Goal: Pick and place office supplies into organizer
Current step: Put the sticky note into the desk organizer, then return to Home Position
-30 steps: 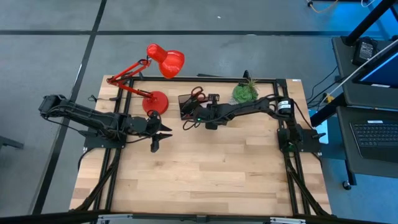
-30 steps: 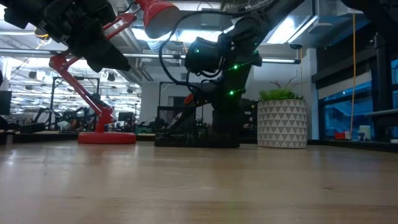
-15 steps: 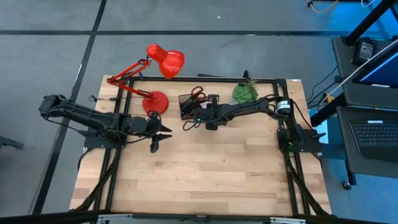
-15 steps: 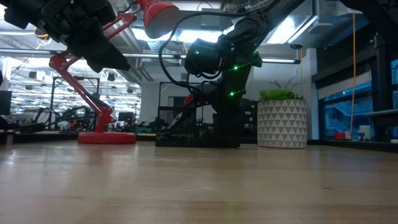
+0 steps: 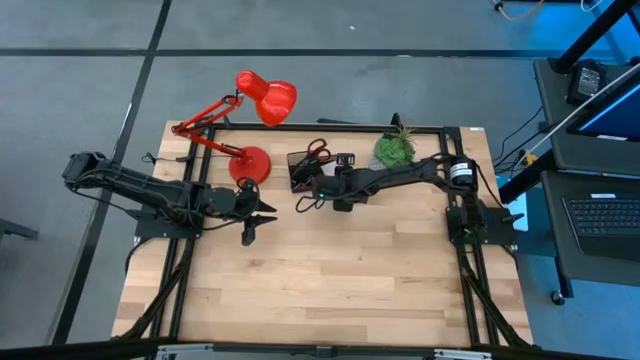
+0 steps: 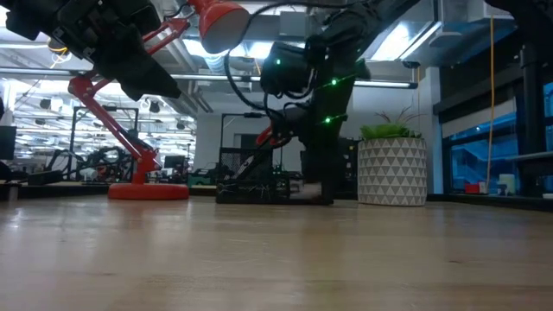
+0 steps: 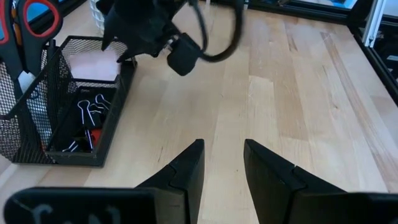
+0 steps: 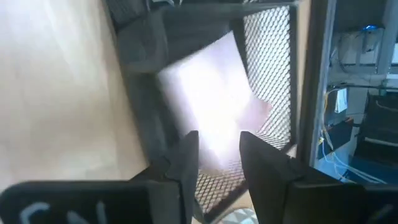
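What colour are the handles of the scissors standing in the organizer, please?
Red; the scissors handles show best in the left wrist view, standing in the black mesh organizer.

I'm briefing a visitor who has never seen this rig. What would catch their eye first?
Probably the red desk lamp at the table's far left edge, the brightest thing there. Next, the right claw hanging at the black mesh organizer beside the lamp base, fingers apart over a pink sticky-note pad lying in one compartment. Red-handled scissors stand in the taller section, with the potted plant just right of it.
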Action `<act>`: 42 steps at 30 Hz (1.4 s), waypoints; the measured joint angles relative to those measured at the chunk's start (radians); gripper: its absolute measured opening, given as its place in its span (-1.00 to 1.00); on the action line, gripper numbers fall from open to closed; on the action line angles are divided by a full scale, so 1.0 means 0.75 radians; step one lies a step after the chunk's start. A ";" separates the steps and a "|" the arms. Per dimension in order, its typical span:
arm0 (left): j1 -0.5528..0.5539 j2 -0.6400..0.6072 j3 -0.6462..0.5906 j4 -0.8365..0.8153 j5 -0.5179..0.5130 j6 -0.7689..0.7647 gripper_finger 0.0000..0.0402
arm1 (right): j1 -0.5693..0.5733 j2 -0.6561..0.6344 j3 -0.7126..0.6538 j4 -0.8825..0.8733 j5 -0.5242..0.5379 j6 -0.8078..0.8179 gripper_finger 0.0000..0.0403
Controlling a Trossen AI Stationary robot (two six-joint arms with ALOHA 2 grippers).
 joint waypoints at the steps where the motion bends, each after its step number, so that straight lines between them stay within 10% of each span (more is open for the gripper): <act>1: 0.000 0.000 0.000 0.001 0.000 0.000 -0.47 | 0.005 -0.004 0.000 0.004 0.001 0.001 -0.41; 23: 0.000 -0.014 0.001 -0.043 0.028 0.004 -0.47 | 0.130 -0.085 0.308 -0.499 -0.350 0.167 -0.41; 42: 0.155 -0.623 -0.132 0.059 0.278 0.265 -0.47 | 0.144 -1.314 -0.886 0.431 -0.603 0.302 -0.41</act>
